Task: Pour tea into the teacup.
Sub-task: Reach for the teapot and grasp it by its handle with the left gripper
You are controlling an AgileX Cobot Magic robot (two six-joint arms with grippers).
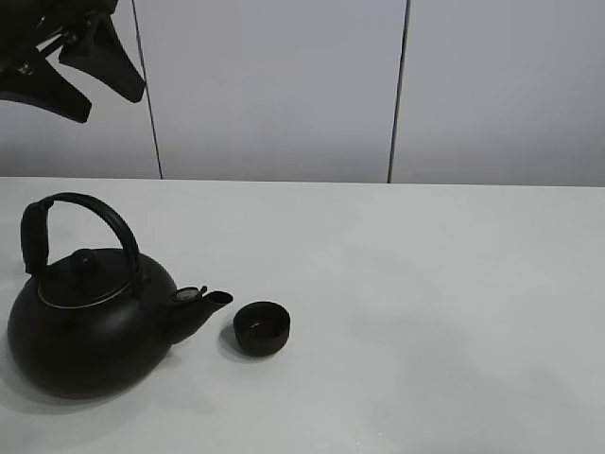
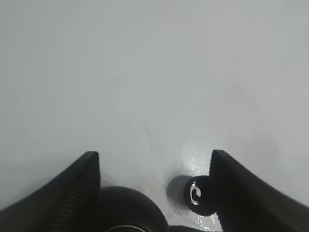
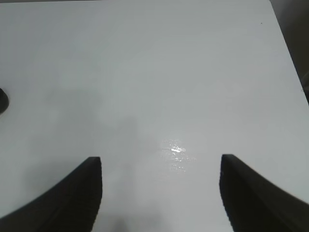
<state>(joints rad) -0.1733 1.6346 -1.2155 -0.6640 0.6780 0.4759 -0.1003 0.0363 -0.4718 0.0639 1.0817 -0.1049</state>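
**Go Up and Leave the Kettle**

From the high camera, you see the big black kettle (image 1: pixel 90 326) sitting on the white table (image 1: pixel 425 284). The little black teacup (image 1: pixel 261 327) sits at 3 o'clock from the kettle, just beside the spout (image 1: pixel 210 301) but not touching it. The spout points right at the cup. The handle (image 1: pixel 80 222) stands up in an arch over the lid. Your left claw (image 1: pixel 80 71) hangs in the air at about 12 o'clock from the kettle, well above the handle. Its two fingers are spread apart and hold nothing.

I think your job now is to move that claw up and away from the kettle. Do not bump the lid or push the kettle, because the cup is so close.

From the left wrist camera, the left claw (image 2: pixel 154 157) is spread wide and empty. The round top of the kettle (image 2: pixel 123 208) peeks in between the fingers. The teacup (image 2: pixel 197 195) shows partly hidden behind one finger, and the claw touches neither.

From the right wrist camera, the right claw (image 3: pixel 161 159) is spread wide too. It holds nothing and hangs over bare table. Keep it out of the way.
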